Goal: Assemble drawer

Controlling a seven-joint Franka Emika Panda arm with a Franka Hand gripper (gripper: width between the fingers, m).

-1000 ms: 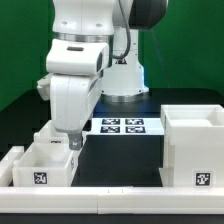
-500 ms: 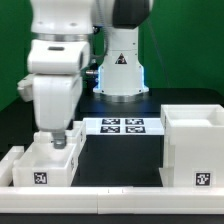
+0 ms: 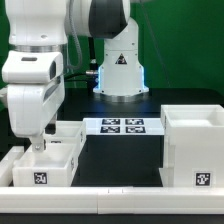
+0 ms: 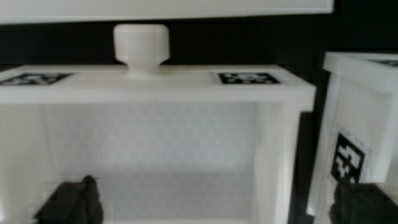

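White is the colour of nearly all the parts on the black table (image 3: 120, 160). A long low rail (image 3: 110, 190) runs along the table's front edge, in front of the marker board (image 3: 115, 126) and out past it on both sides.

Start at the exterior view's left, well to the left of the marker board. A small open tray (image 3: 58, 168) sits there, with a black-and-white tag (image 3: 40, 178) on the side that faces us. A second tray (image 3: 68, 132) stands just behind it, closer to the marker board. The big white arm (image 3: 40, 80) hangs right over the first tray. Its claw (image 3: 38, 147) dips down about midway along the tray. From this side I cannot tell if the claw touches the tray.

The wrist view looks down into the tray (image 4: 169, 140). Two dark fingertips (image 4: 71, 205) show, well apart, so the claw (image 4: 217, 200) is wide and holds nothing. One fingertip is over the inside of the tray. The other is blurry and sits out past the tray's wall. A round knob (image 4: 139, 45) sticks out from one end wall. Two more tags (image 4: 249, 78) lie on that wall's top edge.

The marker board lies flat in the middle of the table. Well to the right of it stands the tall housing (image 3: 195, 145), open at the top.
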